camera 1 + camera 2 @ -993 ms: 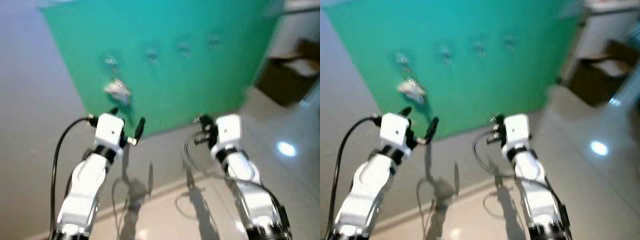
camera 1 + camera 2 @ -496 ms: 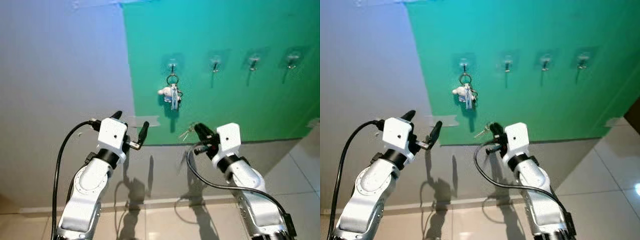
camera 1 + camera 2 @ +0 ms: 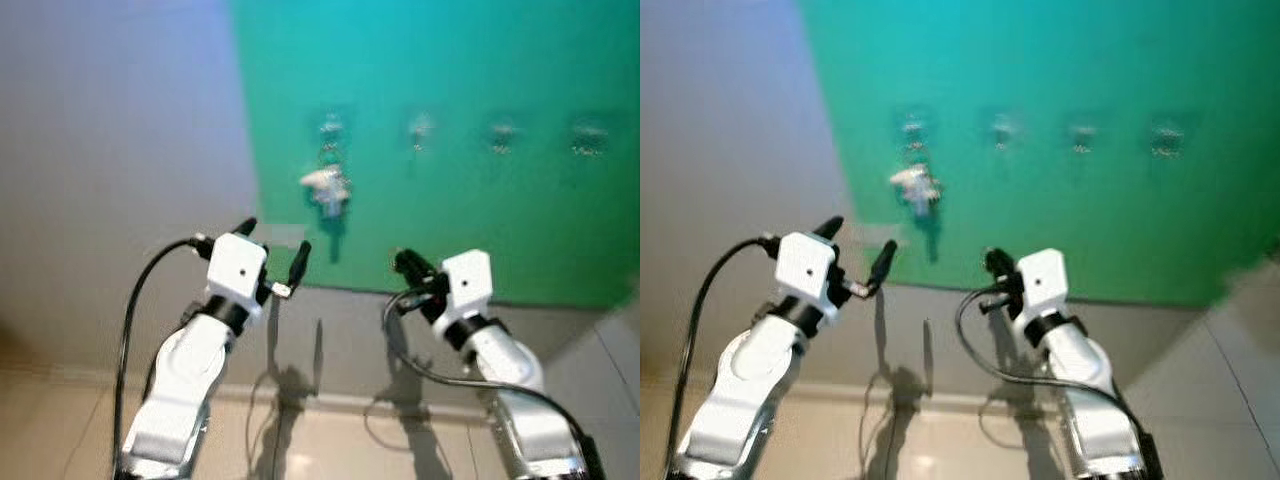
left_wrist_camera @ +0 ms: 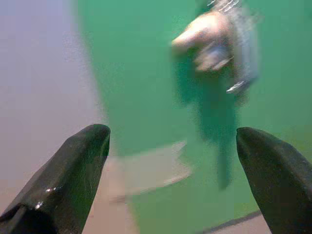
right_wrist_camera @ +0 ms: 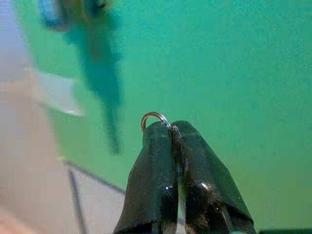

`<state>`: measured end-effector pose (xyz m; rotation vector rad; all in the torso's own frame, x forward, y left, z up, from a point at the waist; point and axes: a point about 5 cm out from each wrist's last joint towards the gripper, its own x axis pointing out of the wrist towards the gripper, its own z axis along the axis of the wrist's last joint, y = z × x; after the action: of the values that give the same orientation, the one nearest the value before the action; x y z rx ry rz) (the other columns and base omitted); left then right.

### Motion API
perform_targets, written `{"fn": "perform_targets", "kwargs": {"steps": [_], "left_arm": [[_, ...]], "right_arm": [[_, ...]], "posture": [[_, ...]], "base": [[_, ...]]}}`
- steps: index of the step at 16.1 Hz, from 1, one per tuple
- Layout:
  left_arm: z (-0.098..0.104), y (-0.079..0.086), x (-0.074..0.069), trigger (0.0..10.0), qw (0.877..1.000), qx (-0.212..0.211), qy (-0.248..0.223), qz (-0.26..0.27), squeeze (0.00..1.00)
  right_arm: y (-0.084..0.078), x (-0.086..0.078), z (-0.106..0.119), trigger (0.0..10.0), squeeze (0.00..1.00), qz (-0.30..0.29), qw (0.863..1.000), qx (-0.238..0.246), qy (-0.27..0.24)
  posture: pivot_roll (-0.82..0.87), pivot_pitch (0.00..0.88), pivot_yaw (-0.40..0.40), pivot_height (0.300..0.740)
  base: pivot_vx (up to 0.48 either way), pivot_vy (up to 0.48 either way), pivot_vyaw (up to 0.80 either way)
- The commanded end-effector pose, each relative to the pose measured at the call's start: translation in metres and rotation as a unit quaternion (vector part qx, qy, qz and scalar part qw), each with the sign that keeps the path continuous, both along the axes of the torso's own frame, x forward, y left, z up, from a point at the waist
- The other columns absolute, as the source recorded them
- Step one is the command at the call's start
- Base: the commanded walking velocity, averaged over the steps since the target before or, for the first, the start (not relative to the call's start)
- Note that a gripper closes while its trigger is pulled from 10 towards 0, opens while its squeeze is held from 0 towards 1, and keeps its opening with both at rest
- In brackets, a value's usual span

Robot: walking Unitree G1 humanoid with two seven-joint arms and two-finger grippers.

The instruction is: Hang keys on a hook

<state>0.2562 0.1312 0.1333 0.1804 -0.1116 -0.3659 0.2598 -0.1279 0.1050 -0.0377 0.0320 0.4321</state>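
The right gripper (image 5: 170, 127) has its 2 black fingers pressed together on a thin metal key ring (image 5: 154, 117), whose loop arcs just past the tips; the keys themselves cannot be made out here. In the head views this gripper (image 3: 405, 265) is raised in front of the lower part of the green panel (image 3: 480, 90), still apart from it.

Above it and slightly to its right on the panel sits an empty hook (image 3: 421, 127), the nearest free one. Above and to its left, a bunch of keys with a pale fob (image 3: 325, 184) already hangs from the leftmost hook (image 3: 330, 126). Farther to its right are 2 more bare hooks (image 3: 503, 131) and (image 3: 588, 133). That makes 4 hooks, 1 taken and 3 free, though blur hides their exact shape.

To the left of the right gripper, well apart, the left gripper (image 3: 275, 258) is held up with its fingers spread wide and nothing between them; its wrist view looks at the hung bunch (image 4: 219, 41) and a strip of pale tape (image 4: 151, 170) on the panel's edge.

I judge this to be the approach step: ring held, hook not yet reached. The next move calls for lifting the right gripper up and forward, then slipping the ring's open loop over a free hook's tip before the fingers part.
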Motion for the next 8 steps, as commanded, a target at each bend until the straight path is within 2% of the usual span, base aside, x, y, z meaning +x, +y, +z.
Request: {"fn": "perform_targets", "kwargs": {"steps": [1, 4, 5, 8], "left_arm": [[0.0036, -0.0022, 0.0005, 10.0, 1.0, 0.004, -0.01, -0.002, 0.0], [0.0043, -0.0014, 0.0001, 10.0, 1.0, -0.002, -0.011, 0.005, 0.0], [0.0046, -0.0007, -0.0007, 10.0, 1.0, -0.004, -0.012, 0.008, 0.0], [0.0061, 0.0027, -0.0001, 10.0, 1.0, -0.021, -0.01, 0.013, 0.0]], "right_arm": [[0.0019, -0.001, 0.0072, 10.0, 0.0, 0.012, 1.0, 0.005, -0.017], [0.0051, 0.0011, 0.0108, 10.0, 0.0, 0.017, 1.0, 0.009, -0.02], [0.0072, 0.0006, 0.012, 10.0, 0.0, 0.025, 0.999, 0.01, -0.024], [0.0119, 0.0, 0.015, 10.0, 0.0, 0.033, 0.999, 0.019, -0.026]], "posture": [[-0.06, 0.0, 0.028, 0.74], [-0.06, 0.0, 0.018, 0.74], [-0.06, 0.0, 0.018, 0.74], [-0.06, 0.0, 0.018, 0.74]], "base": [[0.0, -0.364, 0.6], [0.0, -0.351, 0.8], [0.0, 0.0, 0.58], [0.0, 0.0, 0.0]]}}
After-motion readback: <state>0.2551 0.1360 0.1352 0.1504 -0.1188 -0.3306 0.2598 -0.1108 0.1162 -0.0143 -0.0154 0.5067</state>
